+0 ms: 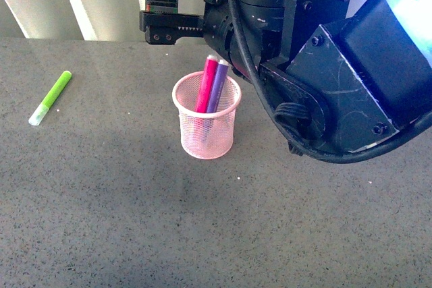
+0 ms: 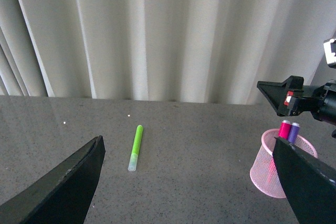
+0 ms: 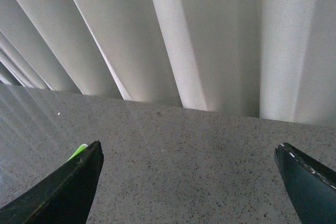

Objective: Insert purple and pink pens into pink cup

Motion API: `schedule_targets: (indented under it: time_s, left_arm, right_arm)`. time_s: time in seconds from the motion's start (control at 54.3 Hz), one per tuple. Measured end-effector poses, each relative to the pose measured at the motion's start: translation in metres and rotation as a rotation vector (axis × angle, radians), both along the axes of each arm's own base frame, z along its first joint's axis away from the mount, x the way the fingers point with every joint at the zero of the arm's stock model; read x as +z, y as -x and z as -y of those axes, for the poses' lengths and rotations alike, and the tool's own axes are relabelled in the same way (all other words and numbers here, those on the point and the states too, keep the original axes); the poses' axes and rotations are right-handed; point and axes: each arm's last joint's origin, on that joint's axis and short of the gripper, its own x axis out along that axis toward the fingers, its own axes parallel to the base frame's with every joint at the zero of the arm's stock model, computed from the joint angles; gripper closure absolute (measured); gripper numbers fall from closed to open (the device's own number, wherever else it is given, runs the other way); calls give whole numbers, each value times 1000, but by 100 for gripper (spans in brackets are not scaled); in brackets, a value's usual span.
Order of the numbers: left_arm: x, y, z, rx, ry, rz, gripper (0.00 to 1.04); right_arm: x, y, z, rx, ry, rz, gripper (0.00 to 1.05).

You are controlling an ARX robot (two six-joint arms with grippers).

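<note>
The pink cup (image 1: 206, 126), a round wire-mesh holder, stands upright mid-table. The pink pen (image 1: 206, 87) and the purple pen (image 1: 217, 85) lean side by side inside it, their tops above the rim. My right gripper (image 1: 160, 13) hangs open behind and above the cup, touching nothing. In the left wrist view the cup (image 2: 265, 171) is partly hidden by one finger, with the pink pen (image 2: 284, 129) and purple pen (image 2: 293, 131) sticking out. My left gripper (image 2: 187, 145) is open over bare table. My right gripper (image 3: 188, 148) shows open over bare table.
A lime-green marker (image 1: 51, 97) lies flat at the table's far left, also seen as the green marker (image 2: 135, 147) between the left fingers' spread. A pale curtain (image 2: 157, 35) hangs behind the grey speckled table (image 1: 121, 220). The bulky right arm (image 1: 324, 65) fills the upper right.
</note>
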Motion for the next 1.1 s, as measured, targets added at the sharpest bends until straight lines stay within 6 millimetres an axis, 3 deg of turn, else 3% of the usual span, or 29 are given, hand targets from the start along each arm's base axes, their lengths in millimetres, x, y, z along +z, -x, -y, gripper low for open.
schedule_targets:
  time_s: [0.092,0.295,0.479,0.589,0.718,0.792,0.958,1.105]
  left_arm:
    - [0,0,0,0,0,0,7]
    - [0,0,0,0,0,0,7]
    - [0,0,0,0,0,0,7]
    - [0,0,0,0,0,0,7]
    - [0,0,0,0,0,0,7]
    - [0,0,0,0,0,0,7]
    - [0,0,0,0,0,0,7]
    - [0,0,0,0,0,0,7]
  right_arm:
    - [4,1,7,-13,-6,9,7]
    - [33,10,40,-52,-43,86,7]
    - [67,35,90,-109,-49,150,7]
    - [88,63,130,-148,-43,190,7]
    - [114,117,191,-243,-41,231,7]
    - [122,140,212,-296,-46,264,7]
    - [122,178,235,-376,-21,293,8]
    - [103,197,235,-451,152,144,32]
